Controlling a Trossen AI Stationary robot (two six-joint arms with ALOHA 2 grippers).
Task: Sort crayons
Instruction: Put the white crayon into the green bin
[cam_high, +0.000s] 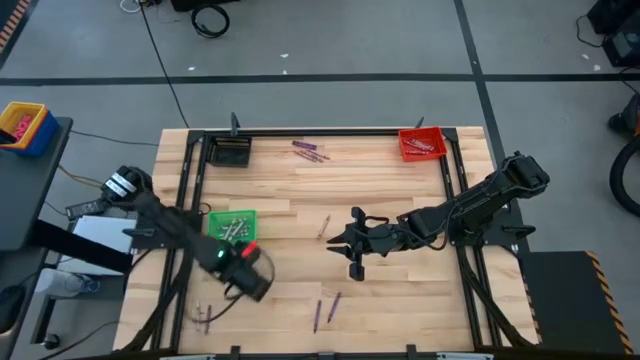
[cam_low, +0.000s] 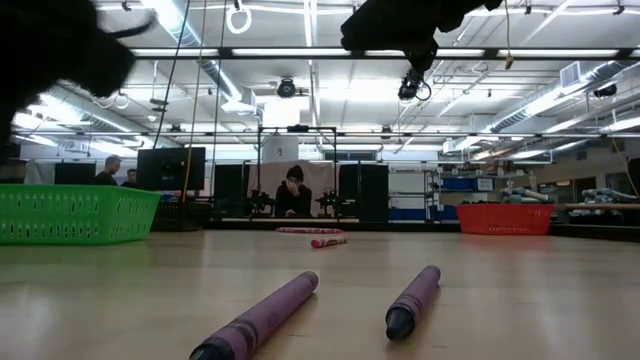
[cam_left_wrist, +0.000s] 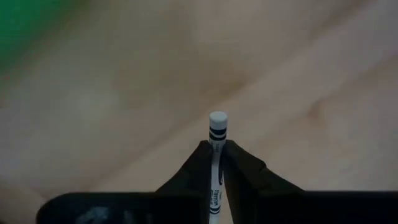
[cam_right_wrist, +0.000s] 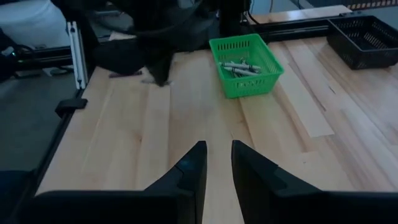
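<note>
Both arms are black, built of chunky jointed segments. The left arm (cam_high: 180, 232) carries a small green light and a red spot near its wrist, with a black cable looping beside it. The right arm (cam_high: 470, 208) ends in a forked black head. Its fingers (cam_right_wrist: 189, 171) are matte black wedges tapering to blunt tips.

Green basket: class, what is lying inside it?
Inside the green basket lie several pale grey crayons heaped together, seen best from the right wrist view. Its near wall and the heap cover part of the floor, so an exact count cannot be read.
</note>
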